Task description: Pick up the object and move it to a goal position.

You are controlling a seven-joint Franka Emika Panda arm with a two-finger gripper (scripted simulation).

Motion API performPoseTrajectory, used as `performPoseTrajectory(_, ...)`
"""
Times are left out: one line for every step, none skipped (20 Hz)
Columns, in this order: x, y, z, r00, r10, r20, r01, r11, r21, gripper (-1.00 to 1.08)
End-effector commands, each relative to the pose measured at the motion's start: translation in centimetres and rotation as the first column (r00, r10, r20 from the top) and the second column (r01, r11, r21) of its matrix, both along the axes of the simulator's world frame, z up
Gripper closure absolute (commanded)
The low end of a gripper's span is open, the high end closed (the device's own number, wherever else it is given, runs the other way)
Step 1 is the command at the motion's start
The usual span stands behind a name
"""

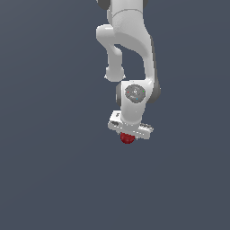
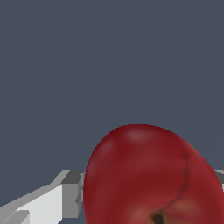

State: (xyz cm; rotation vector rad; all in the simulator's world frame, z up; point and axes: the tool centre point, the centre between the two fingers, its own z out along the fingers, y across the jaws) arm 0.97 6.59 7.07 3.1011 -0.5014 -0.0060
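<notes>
You see the white Panda arm [image 1: 128,49] come in from the top edge of the exterior view, its upper links folded into a bend before the forearm drops almost straight down to the wrist joint [image 1: 134,94], whose round grey cap faces the camera. Below that joint the wide white hand sits slightly tilted, its end toward the exterior view's left a little higher than the other. The gripper [image 1: 128,135] points downward from it, and right under the hand you find the dark-red apple-like ball [image 1: 127,138], touching the hand's underside and much narrower than the hand itself. Look at the wrist view and the ball [image 2: 148,175] fills the near part of the picture, glossy, with its dark dimple just visible at the picture's edge. One grey-and-white finger [image 2: 70,192] presses against the ball's side, and a sliver of the other shows at its opposite side, so the gripper is clamped on the ball. Around the ball you see only plain dark blue-grey tabletop [image 1: 54,179], and you cannot tell from either view whether the ball rests on it or hangs above it.
</notes>
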Motion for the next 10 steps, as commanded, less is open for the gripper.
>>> performPoseTrajectory(0.8,-1.5,1.6,1.000,-0.001,0.004,0.001,1.000,0.000,1.08)
performPoseTrajectory(1.1,-2.1,2.2,1.000,-0.001,0.004,0.001,1.000,0.000,1.08)
performPoseTrajectory(1.5,-2.8,2.9,1.000,-0.001,0.004,0.001,1.000,0.000,1.08)
performPoseTrajectory(1.9,-3.5,3.6,1.000,-0.001,0.004,0.001,1.000,0.000,1.08)
performPoseTrajectory(2.2,-4.2,4.3,1.000,-0.001,0.004,0.001,1.000,0.001,1.08)
performPoseTrajectory(2.6,-5.0,5.0,1.000,-0.001,0.004,0.001,1.000,0.001,1.08)
performPoseTrajectory(3.0,-5.7,5.7,1.000,-0.001,0.004,0.001,1.000,0.001,1.08)
performPoseTrajectory(3.4,-6.5,6.5,1.000,-0.001,0.004,0.001,1.000,0.001,1.08)
performPoseTrajectory(3.8,-7.2,7.2,1.000,-0.001,0.004,0.001,1.000,0.001,1.08)
performPoseTrajectory(4.2,-8.0,8.0,1.000,-0.001,0.004,0.001,1.000,0.001,1.08)
